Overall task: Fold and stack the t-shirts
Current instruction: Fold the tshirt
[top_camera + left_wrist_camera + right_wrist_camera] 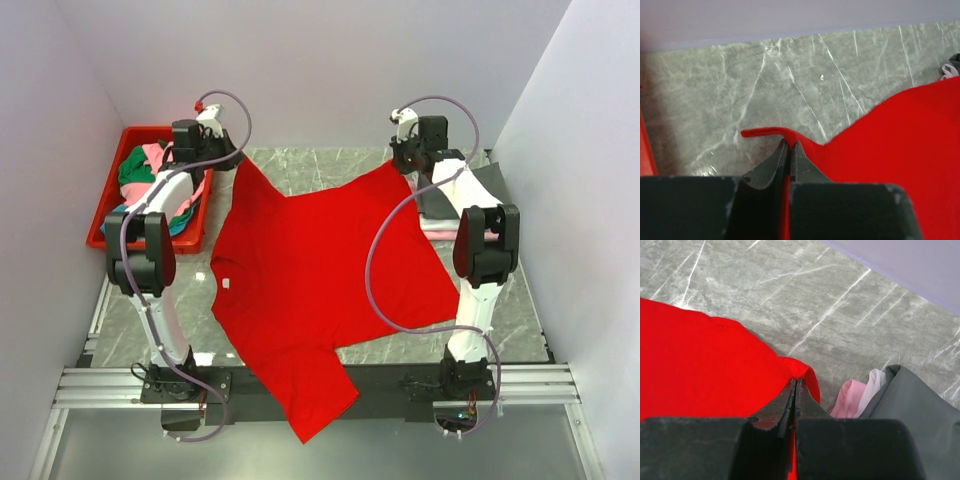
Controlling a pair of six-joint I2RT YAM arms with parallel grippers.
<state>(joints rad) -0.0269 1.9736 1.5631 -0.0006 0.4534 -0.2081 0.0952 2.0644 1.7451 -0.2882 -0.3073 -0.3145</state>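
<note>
A large bright red t-shirt [310, 270] is spread out with its far edge held up off the marble table, its collar toward the left and one sleeve [315, 400] draped over the near rail. My left gripper [228, 160] is at the shirt's far left corner, shut on a fold of its red edge [765, 132]. At the far right corner, my right gripper [405, 165] is pinched shut on the red cloth [700, 360]. Seen from the wrists, both the left gripper [789, 144] and the right gripper [795, 381] have red fabric between their tips.
A red plastic bin [108, 205] at the far left holds a heap of green, pink, white and teal shirts [145, 175]. Beside the right gripper sits a pile with a dark grey shirt [912, 405] over pink cloth [850, 397]. White walls close in three sides.
</note>
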